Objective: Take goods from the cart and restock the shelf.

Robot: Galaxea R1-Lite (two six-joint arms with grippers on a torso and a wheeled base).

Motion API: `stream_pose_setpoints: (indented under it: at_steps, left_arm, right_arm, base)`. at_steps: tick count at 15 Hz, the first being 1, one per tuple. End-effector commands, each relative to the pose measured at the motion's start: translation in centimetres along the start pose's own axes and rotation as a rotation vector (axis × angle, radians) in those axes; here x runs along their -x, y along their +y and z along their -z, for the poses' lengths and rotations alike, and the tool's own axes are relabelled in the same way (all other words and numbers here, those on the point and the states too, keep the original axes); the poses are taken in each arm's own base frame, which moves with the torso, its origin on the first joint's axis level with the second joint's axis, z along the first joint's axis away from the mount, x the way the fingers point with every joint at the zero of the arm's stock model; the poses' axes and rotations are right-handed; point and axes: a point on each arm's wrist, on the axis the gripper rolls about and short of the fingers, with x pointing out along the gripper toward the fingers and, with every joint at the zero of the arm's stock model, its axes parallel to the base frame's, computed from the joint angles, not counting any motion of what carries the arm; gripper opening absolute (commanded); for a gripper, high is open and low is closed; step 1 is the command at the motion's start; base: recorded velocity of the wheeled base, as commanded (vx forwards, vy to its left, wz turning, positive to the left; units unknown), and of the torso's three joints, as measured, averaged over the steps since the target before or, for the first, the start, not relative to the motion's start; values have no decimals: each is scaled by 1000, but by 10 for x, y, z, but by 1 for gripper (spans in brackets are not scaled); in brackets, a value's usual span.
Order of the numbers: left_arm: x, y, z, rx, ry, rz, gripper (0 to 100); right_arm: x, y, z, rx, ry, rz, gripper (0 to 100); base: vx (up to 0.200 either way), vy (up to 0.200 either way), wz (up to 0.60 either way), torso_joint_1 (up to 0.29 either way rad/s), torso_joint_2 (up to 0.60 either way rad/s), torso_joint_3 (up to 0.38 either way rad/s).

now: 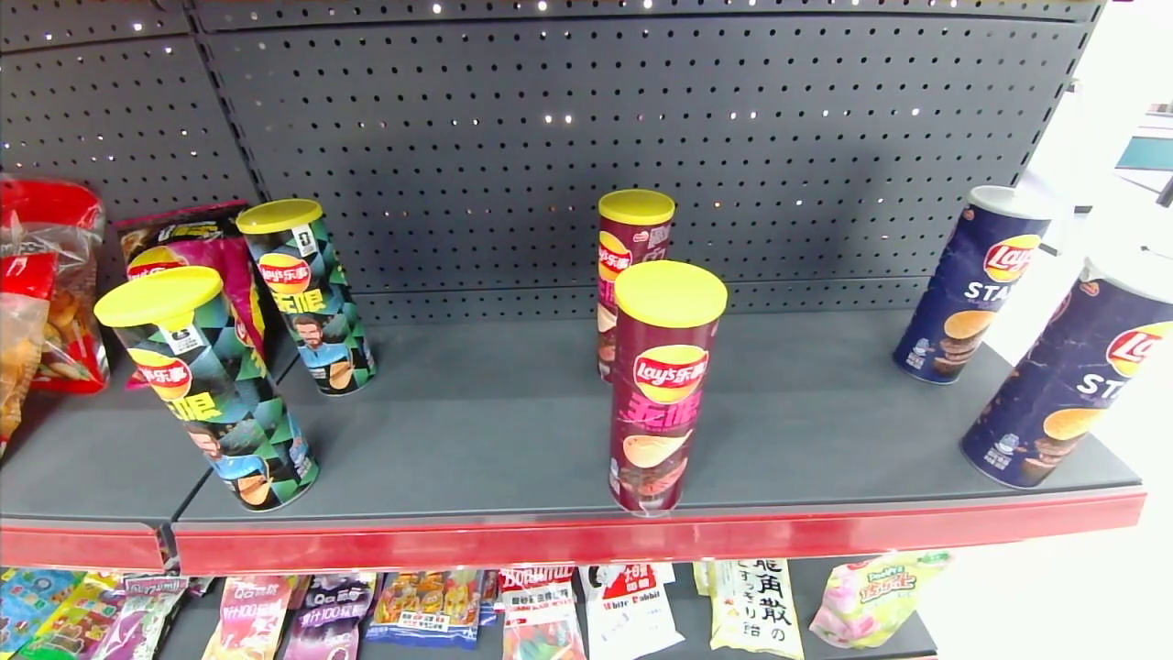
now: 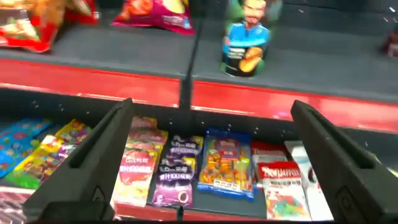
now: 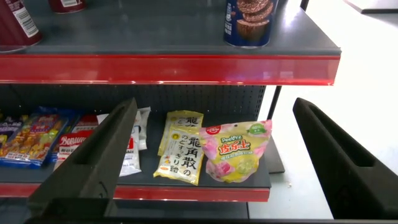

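Black fingers of the left hand (image 2: 211, 104) and right hand (image 3: 214, 102) are spread wide and empty, both low before the red lip of the shelf (image 1: 641, 536). Farther in, chip cans (image 1: 662, 385) stand upright with gaps between; the rightmost is cut off. Which arm is nearer the cart cannot be told.

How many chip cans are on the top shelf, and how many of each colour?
Green cans: 2
Maroon cans: 2
Blue cans: 2
Total: 6
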Motion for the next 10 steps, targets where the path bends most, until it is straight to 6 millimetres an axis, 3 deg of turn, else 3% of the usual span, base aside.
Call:
stream_pose_setpoints:
  at_steps: [1,3,10]
  left_arm:
    - [0,0,1,-12,3,18,100]
    - [0,-2,5,-105,39,103,100]
    - [0,-2,5,-98,40,108,100]
  right_arm:
    - [0,0,0,0,1,-1,100]
    - [0,0,0,0,1,-1,100]
    - [0,0,0,5,1,-2,100]
  base:
    - [0,0,0,0,0,0]
    - [0,0,0,0,0,0]
    - [0,0,0,0,0,0]
